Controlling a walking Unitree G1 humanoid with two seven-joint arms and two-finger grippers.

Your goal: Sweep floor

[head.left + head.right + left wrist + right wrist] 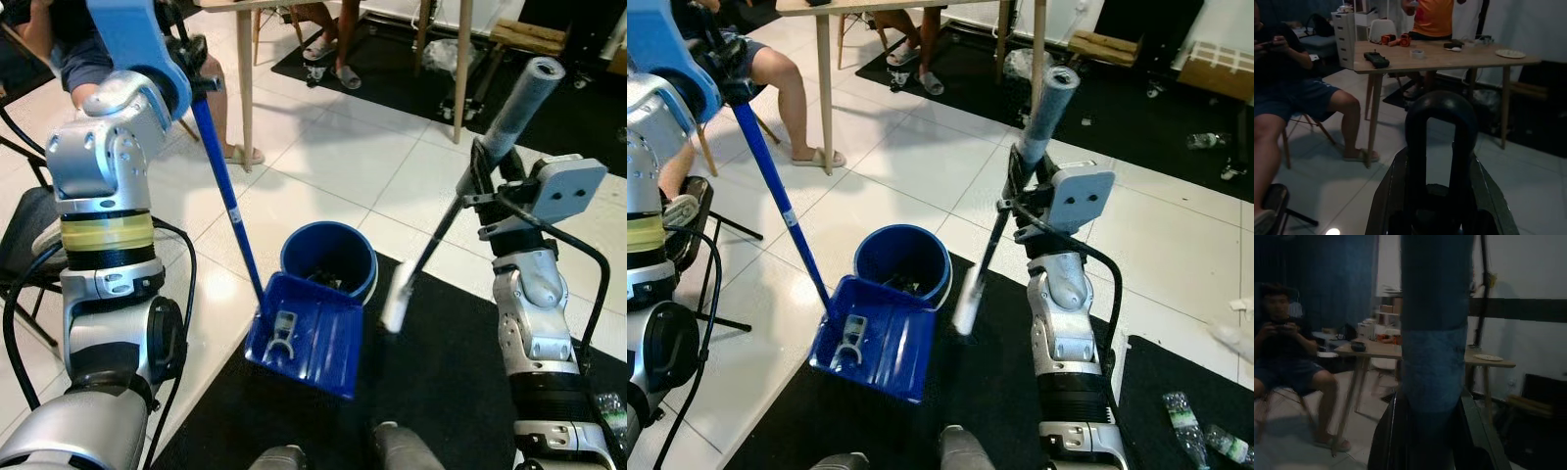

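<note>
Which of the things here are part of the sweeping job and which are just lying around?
For the job:
- blue dustpan, its long handle in the left tool
- broom in the right tool
- blue bin

Lying about:
- plastic bottles on the black mat
- wooden table with clutter
- seated person

A bright blue dustpan (pixel 306 338) on a blue pole (pixel 223 196) is showing against a black mat (pixel 441 362), beside a round blue bucket (pixel 329 260) with a pale rim. The floor tiles (pixel 333 157) are gleaming white, and the broom (pixel 490 166) is showing a grey grip, a thin black shaft and a whitish head. A light wooden table (pixel 1440 56) is standing behind, where one person (pixel 1295 93) is wearing dark blue shorts and another (pixel 1432 17) an orange shirt
</note>
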